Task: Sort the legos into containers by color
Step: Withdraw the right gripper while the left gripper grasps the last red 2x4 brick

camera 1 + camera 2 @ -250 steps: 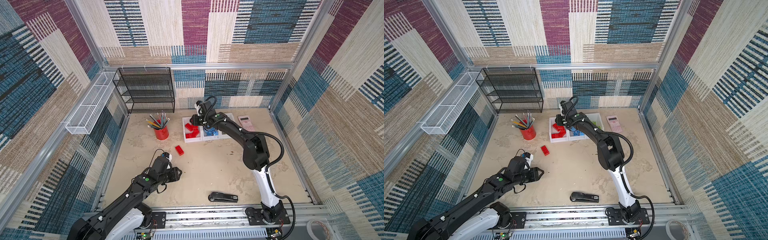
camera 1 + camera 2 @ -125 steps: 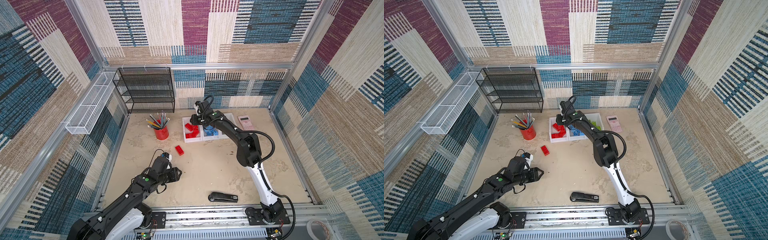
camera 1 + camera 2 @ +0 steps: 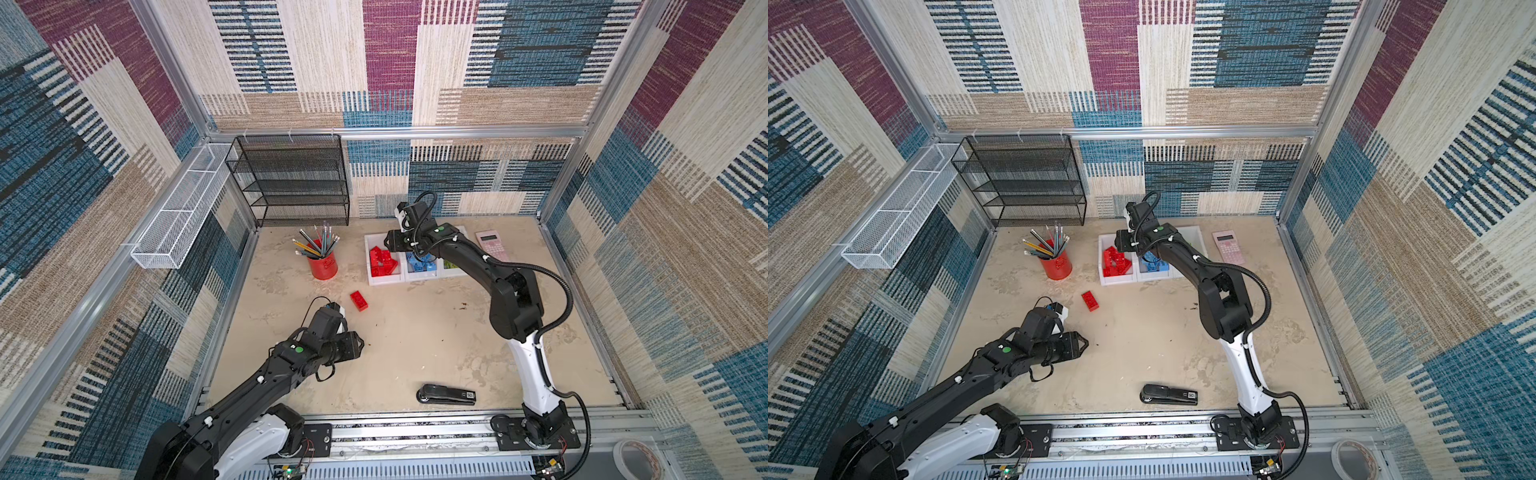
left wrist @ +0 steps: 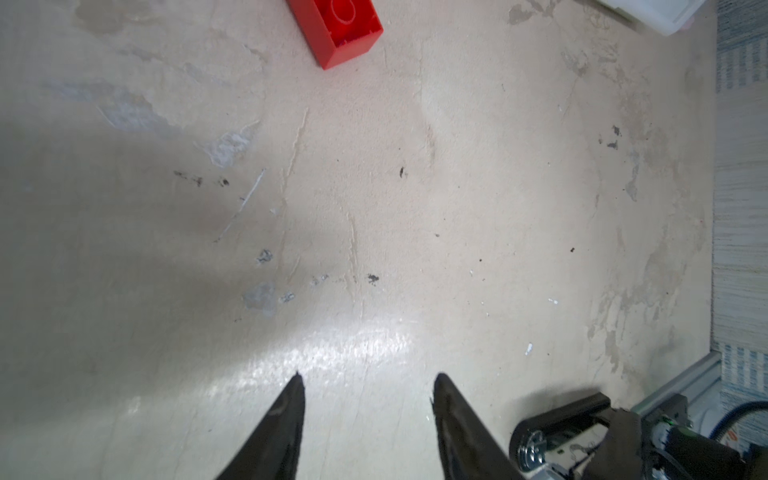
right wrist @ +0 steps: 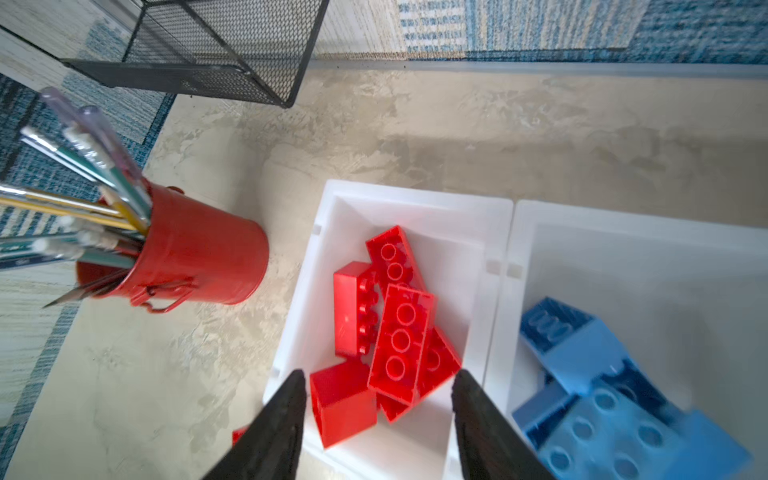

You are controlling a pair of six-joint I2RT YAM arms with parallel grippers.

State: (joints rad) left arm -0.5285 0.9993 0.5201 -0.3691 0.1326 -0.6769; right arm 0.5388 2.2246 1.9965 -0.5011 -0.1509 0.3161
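Above the leftmost of three joined white containers (image 3: 409, 279), the right gripper (image 5: 379, 376) is hovering with jaws apart, gripping nothing. Five red legos (image 5: 401, 340) are lying heaped in that bin; blue legos (image 5: 602, 415) are sitting in the middle one, too overlapped to count. One loose red lego (image 3: 358, 300) is lying on the table (image 3: 415, 332) near the left gripper (image 4: 368, 378), which is also gaping empty.

Red pencil cup (image 3: 323, 268) near black mesh rack (image 3: 291, 183); pink calculator (image 3: 492, 245), black stapler (image 3: 446, 395) well apart
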